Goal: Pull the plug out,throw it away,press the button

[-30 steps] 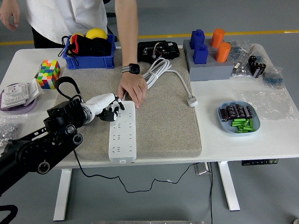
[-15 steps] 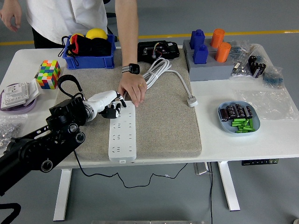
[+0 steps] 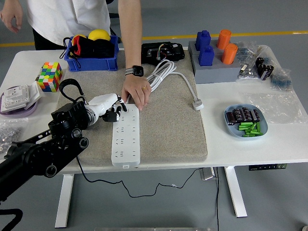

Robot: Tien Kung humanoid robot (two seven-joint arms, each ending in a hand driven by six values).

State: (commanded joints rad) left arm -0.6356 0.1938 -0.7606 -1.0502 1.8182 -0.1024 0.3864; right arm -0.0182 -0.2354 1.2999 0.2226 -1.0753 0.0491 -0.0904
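White table (image 3: 288, 139) seen from above, with a grey mat (image 3: 173, 130) across its middle. On the mat, a white power strip (image 3: 126, 137) lying lengthwise, near end towards the table's front edge. Left hand (image 3: 109, 108) reaching in from the lower left on a black arm, resting at the strip's far left corner, fingers (image 3: 117, 115) curled down against the strip's edge; cannot tell whether gripping anything. Just beside it, a person's hand (image 3: 135, 94), wearing a ring and a black watch (image 3: 135, 71), pressing down on the strip's far end. To the right on the mat, a coiled white cable (image 3: 163, 72) running from the strip's far end to a loose white plug (image 3: 198, 104). Behind the mat, a blue bin (image 3: 91, 61) of dark and yellow items. At far left, a colourful cube (image 3: 50, 76). At right, a blue dish (image 3: 246, 122) holding black and green parts.
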